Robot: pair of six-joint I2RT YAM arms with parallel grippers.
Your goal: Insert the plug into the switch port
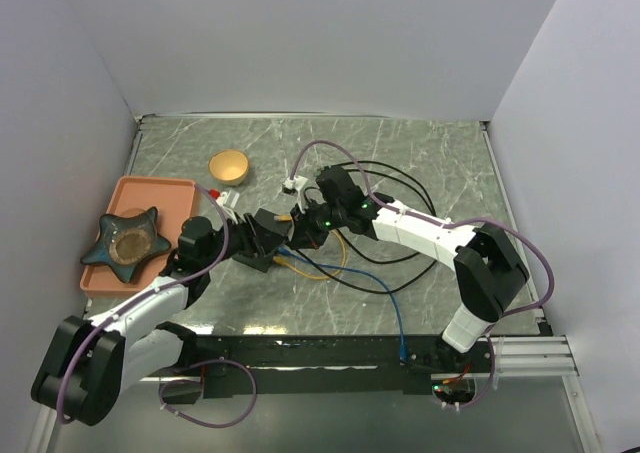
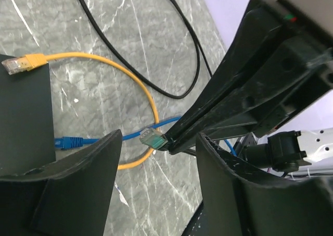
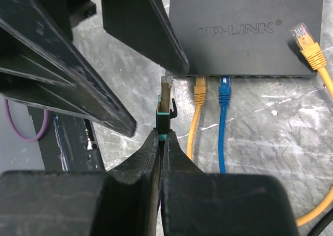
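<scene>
The switch [image 3: 244,33], a flat black box, lies on the marble table with a yellow plug [image 3: 200,90] and a blue plug [image 3: 224,87] seated in its port row. A loose yellow plug [image 3: 308,42] rests on its top. My right gripper [image 3: 162,134] is shut on the teal-booted plug [image 3: 165,103], whose clear tip is held in the air, well above the table. My left gripper [image 2: 158,138] stands open in the air too, with the held plug's tip between its fingers [image 2: 78,184]. From the left wrist, the held plug [image 2: 152,139] shows between them.
An orange tray [image 1: 120,188] with a blue star-shaped dish [image 1: 128,241] sits at the left. A small wooden bowl [image 1: 229,165] stands behind it. Black cable [image 1: 400,233] loops at centre right, and yellow and blue cables [image 1: 300,263] trail from the switch. Walls enclose the table.
</scene>
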